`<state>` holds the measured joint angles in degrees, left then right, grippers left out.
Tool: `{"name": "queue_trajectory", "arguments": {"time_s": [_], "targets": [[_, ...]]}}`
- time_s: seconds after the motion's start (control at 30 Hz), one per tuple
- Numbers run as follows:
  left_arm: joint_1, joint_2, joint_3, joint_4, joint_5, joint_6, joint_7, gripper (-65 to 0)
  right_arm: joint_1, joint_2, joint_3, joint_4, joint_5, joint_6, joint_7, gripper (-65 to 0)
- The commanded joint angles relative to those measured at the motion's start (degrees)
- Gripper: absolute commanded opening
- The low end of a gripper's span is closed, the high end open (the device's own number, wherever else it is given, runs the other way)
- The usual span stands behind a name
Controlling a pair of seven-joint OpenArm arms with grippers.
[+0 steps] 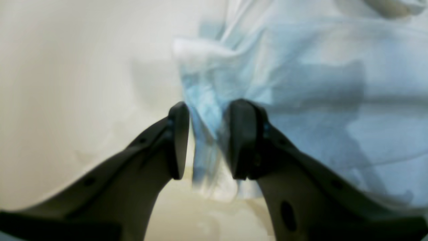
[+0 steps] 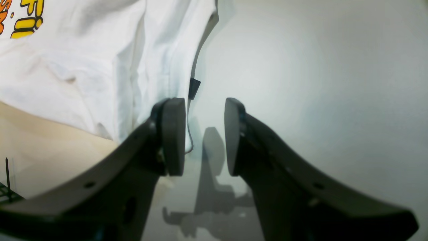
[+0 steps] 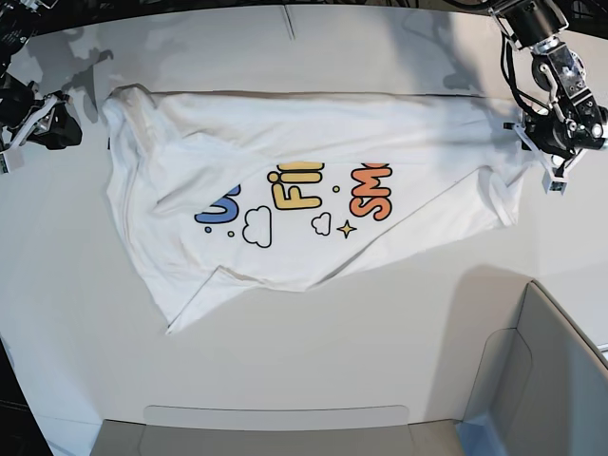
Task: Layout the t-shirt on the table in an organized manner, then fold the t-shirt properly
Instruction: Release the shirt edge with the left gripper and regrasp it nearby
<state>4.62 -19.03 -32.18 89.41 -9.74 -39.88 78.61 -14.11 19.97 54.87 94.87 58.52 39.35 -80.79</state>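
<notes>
The white t-shirt lies spread across the table, print up, with its lower left part folded over and creased. My left gripper is at the shirt's right end, jaws apart, with a blurred strip of cloth hanging between the fingers. My right gripper is at the shirt's left end, open, with its fingers in the air, clear of the shirt's edge. A small black tag shows just beyond it.
A grey-white bin wall stands at the near right corner. A low pale panel runs along the near edge. The arms' links rise at the far corners.
</notes>
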Motion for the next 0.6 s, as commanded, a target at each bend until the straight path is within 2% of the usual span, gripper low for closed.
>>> {"name": "queue_trajectory", "arguments": {"time_s": [0.0, 0.17, 0.23, 0.57], "targets": [[0.7, -0.4, -0.3, 2.5, 0.4, -0.1, 1.4, -41.8, 0.8, 1.4, 0.0, 0.8, 1.1, 0.6, 0.8, -46.2], [0.8, 2.3, -1.4, 11.4, 0.4, -0.1, 1.4, -41.7, 1.4, 1.6, -3.9, 0.8, 1.0, 0.6, 0.8, -46.2], [-1.1, 3.3, -0.4, 11.4, 0.4, -0.1, 1.4, -41.8, 1.5, 1.6, -4.9, 0.8, 1.0, 0.6, 0.8, -46.2], [-4.3, 3.4, -0.2, 11.5, 0.2, -0.1, 1.4, -41.8, 4.0, 1.6, -6.6, 0.8, 0.9, 0.6, 0.8, -46.2]]}}
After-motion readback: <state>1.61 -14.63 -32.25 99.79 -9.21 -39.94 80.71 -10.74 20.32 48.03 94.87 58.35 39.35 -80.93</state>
